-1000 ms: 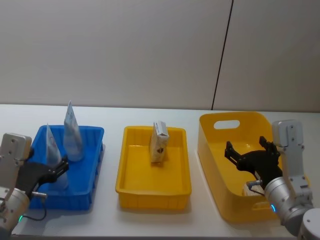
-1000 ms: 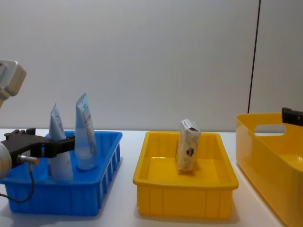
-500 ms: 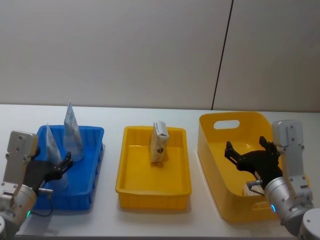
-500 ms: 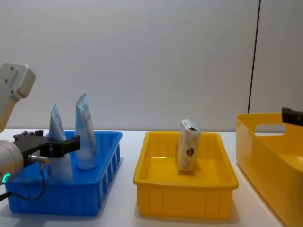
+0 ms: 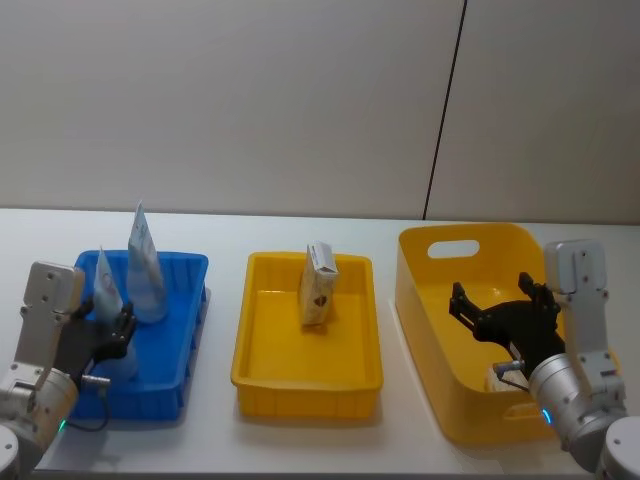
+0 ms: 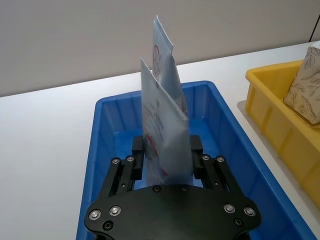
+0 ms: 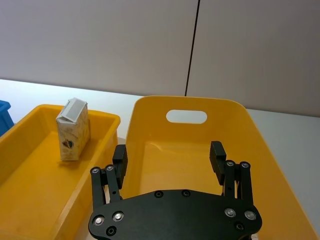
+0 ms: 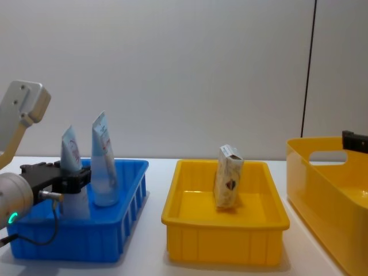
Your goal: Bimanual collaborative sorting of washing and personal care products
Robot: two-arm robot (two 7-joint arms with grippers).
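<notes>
Two pale blue tubes stand upright in the blue bin (image 5: 192,266). My left gripper (image 5: 112,335) is closing on the lower part of the nearer tube (image 5: 103,283); in the left wrist view its fingers (image 6: 137,150) press both sides of that tube (image 6: 162,135). The farther tube (image 5: 143,265), with red print, stands free just behind. A beige marbled carton (image 5: 319,285) stands upright in the middle yellow tray (image 5: 258,378). My right gripper (image 5: 490,302) hangs open and holding nothing over the inside of the deep yellow bin (image 5: 430,262).
The three containers sit in a row on a white table, close together, with a wall behind. A pale item (image 5: 497,378) lies low in the deep bin, mostly hidden by my right arm. The tray floor around the carton is bare.
My left wrist has moved a little to the right over the blue bin, and the nearer tube has shifted slightly with it. The right arm and the carton have not moved.
</notes>
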